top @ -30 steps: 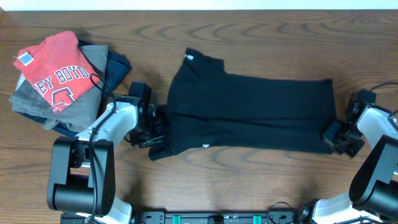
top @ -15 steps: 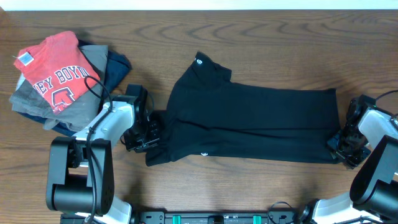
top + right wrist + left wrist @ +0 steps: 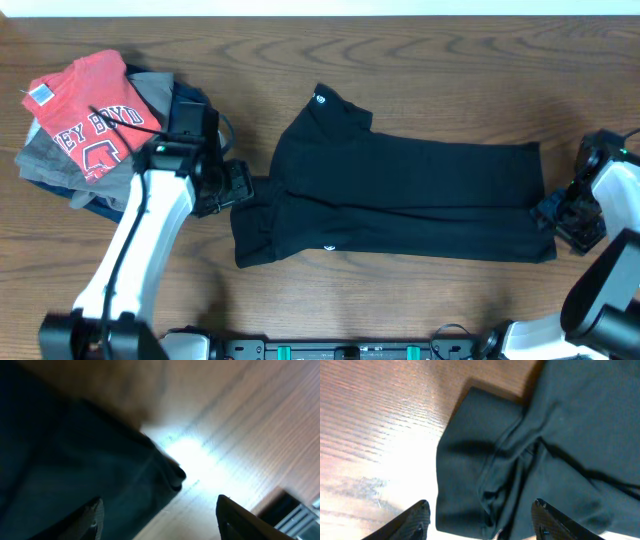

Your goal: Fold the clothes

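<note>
A pile of folded garments (image 3: pixel 85 135) is seen at the left of the worktop (image 3: pixel 420 60). The left jaws are held wide at a sleeve of the black T-shirt (image 3: pixel 400 195), which is laid across the worktop's middle. The right jaws are held wide at its right-end corner.

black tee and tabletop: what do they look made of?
Black T-shirt: soft matte knit, probably cotton jersey; it lies in limp folds with a stitched sleeve hem. Table: wood or wood-look laminate, semi-gloss; grain lines and bright glare patches in the wrist views.
</note>
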You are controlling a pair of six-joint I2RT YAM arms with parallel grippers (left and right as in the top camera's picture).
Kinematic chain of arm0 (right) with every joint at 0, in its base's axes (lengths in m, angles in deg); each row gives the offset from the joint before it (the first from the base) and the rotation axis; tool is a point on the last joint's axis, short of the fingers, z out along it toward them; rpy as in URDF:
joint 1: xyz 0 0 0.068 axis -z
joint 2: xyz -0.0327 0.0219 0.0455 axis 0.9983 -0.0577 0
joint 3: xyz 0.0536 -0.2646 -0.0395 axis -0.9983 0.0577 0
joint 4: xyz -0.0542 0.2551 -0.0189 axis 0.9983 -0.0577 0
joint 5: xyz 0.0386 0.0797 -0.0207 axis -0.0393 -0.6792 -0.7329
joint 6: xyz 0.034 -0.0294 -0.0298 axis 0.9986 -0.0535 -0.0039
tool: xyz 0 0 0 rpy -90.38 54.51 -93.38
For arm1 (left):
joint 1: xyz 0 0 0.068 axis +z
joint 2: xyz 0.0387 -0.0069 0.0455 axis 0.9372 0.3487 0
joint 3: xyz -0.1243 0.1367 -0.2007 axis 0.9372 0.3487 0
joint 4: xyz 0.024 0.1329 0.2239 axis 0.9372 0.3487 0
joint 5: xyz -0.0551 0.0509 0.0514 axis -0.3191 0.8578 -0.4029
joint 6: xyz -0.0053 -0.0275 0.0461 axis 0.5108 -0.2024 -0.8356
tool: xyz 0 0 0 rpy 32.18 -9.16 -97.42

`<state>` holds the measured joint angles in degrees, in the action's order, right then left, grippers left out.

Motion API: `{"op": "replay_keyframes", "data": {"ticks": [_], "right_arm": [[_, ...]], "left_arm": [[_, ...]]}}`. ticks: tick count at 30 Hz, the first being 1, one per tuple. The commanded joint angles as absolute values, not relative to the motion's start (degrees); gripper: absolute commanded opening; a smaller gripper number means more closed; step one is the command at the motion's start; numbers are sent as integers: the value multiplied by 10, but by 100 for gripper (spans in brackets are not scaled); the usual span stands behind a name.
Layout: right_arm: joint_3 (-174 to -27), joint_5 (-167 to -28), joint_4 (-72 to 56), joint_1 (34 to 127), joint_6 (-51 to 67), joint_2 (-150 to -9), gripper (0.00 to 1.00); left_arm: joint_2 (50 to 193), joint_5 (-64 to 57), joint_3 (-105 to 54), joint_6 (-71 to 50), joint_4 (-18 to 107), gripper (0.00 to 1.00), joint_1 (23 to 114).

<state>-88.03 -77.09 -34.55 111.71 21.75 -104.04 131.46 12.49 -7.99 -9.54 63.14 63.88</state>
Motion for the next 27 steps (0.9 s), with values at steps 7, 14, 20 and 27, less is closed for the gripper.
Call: {"op": "replay_keyframes", "data": {"ticks": [7, 14, 20, 27], "right_arm": [[-855, -806, -271, 1122, 204, -1039, 63], [-815, -807, -229, 1122, 189, -1044, 68], [-804, -808, -200, 1122, 189, -1044, 58], [-804, -816, -197, 1122, 189, -1044, 1]], "left_arm": [[1302, 95, -84, -90, 651, 71, 641], [1302, 96, -84, -90, 651, 71, 641], [1302, 96, -84, -90, 651, 71, 641], [1302, 96, -84, -90, 651, 71, 641]]}}
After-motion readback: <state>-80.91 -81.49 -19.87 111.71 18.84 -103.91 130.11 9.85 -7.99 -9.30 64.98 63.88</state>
